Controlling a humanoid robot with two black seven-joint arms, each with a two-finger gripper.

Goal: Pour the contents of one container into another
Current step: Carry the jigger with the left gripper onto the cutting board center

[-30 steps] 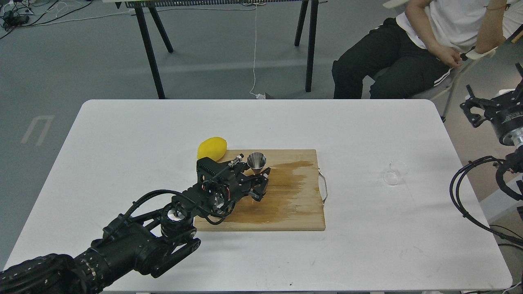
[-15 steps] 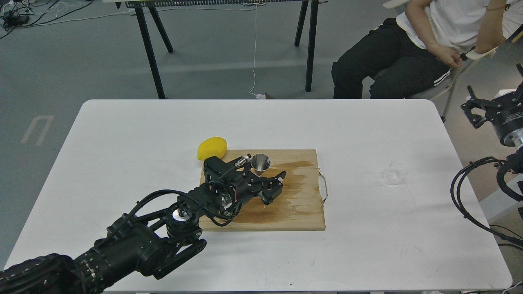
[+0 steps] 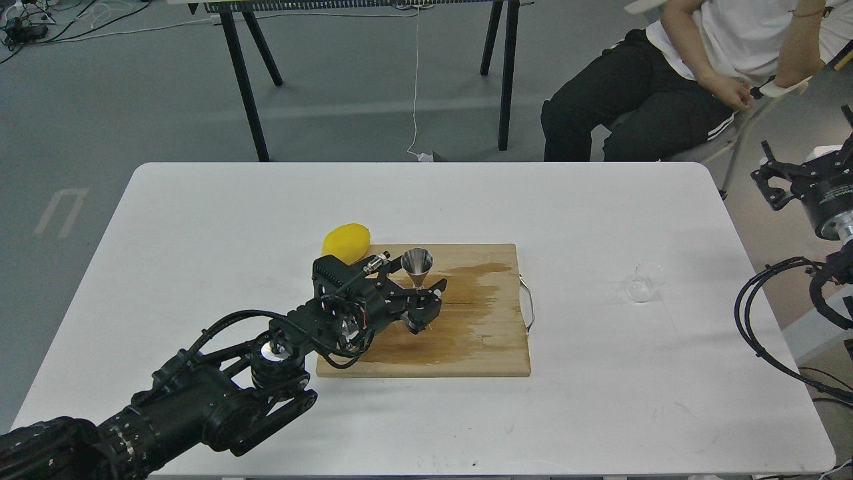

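White bench (image 3: 200,220) carries a wooden board (image 3: 480,333) with a wet stain, a lemon (image 3: 346,241) at its far left corner. My left hand (image 3: 426,303) is over the board, fingers open around the steel jigger (image 3: 417,265) at its lower part, cup mouth up. My right hand (image 3: 776,180) hangs off the bench's right edge, fingers spread. The clear glass cup (image 3: 643,281) stands upright near the bench's right edge.
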